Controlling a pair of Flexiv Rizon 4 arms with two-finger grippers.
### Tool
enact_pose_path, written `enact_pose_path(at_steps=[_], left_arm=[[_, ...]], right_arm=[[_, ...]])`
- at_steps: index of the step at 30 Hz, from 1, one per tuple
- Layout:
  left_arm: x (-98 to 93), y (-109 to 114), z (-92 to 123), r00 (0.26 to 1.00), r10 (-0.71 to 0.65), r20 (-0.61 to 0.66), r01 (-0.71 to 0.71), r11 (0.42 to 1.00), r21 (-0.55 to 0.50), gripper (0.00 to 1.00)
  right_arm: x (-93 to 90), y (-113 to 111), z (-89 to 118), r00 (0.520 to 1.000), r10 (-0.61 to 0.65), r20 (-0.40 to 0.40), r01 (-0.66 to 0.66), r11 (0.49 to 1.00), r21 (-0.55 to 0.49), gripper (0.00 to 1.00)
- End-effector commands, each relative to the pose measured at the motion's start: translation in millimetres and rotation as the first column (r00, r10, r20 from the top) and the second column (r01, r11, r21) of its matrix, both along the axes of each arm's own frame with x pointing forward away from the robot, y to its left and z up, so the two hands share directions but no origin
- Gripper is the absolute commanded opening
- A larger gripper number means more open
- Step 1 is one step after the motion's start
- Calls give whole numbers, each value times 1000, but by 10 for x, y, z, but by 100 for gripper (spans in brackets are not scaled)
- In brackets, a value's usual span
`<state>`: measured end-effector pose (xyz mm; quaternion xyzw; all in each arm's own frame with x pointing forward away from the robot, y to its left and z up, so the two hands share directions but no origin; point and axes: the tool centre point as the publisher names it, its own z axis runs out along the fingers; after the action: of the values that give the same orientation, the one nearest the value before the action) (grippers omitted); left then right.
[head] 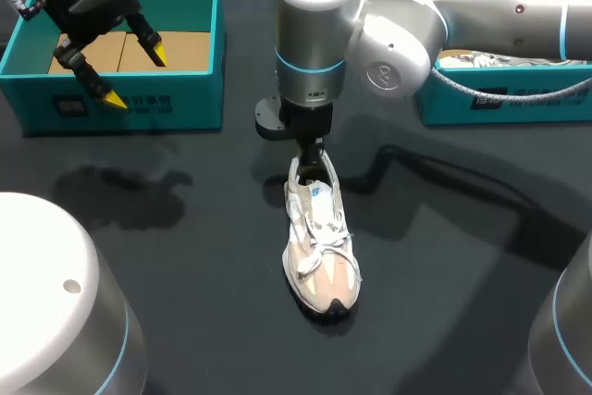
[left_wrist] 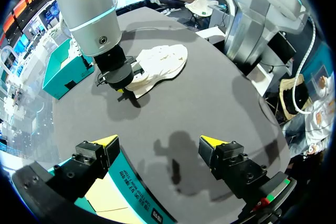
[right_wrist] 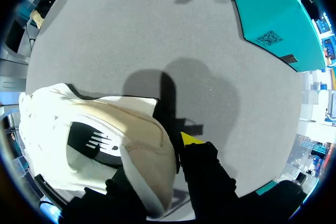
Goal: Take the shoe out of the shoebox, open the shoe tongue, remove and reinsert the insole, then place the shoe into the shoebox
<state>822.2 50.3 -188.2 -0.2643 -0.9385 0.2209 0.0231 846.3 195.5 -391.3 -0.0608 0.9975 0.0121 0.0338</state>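
Observation:
A beige and white shoe (head: 319, 247) lies upright on the dark table, toe toward the front edge. My right gripper (head: 313, 156) comes straight down onto its heel. In the right wrist view the heel collar of the shoe (right_wrist: 94, 140) sits pinched between the two fingers of my right gripper (right_wrist: 157, 166); one yellow fingertip (right_wrist: 191, 139) shows outside the heel and the other finger is inside the shoe. My left gripper (head: 135, 74) hangs open over the left teal shoebox (head: 139, 90), nothing between its fingers. The left wrist view shows the shoe (left_wrist: 157, 64) far ahead of my left gripper (left_wrist: 158, 142).
The left shoebox (left_wrist: 131, 187) shows brown cardboard inside. A second teal shoebox (head: 481, 104) at the back right, partly behind my right arm, holds something white. Open tabletop lies around the shoe on both sides and in front.

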Motion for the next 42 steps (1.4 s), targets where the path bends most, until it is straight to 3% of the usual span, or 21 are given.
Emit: enact_pose_path(at_steps=[1,6,12,19,32,42], left_arm=[[6,-1,2,1000,-2,-1,2,1000,3,100],[6,-1,2,1000,-2,-1,2,1000,3,100],[6,-1,2,1000,-2,-1,2,1000,3,100],[6,-1,2,1000,-2,-1,2,1000,3,100],[6,-1,2,1000,-2,-1,2,1000,3,100],[6,-1,2,1000,-2,-1,2,1000,3,100]], right_arm=[[-18,6,30,1000,0,1,0,1000,-5,0],[-30,1,122,1000,-5,2,5,1000,-11,0],[13,-67,371,1000,-3,9,3,1000,-24,0],[147,-176,821,1000,-2,2,2,1000,-25,0],[574,-568,1612,999,4,33,-3,1000,-22,0],[720,-674,1843,1000,15,25,-14,999,-41,0]])
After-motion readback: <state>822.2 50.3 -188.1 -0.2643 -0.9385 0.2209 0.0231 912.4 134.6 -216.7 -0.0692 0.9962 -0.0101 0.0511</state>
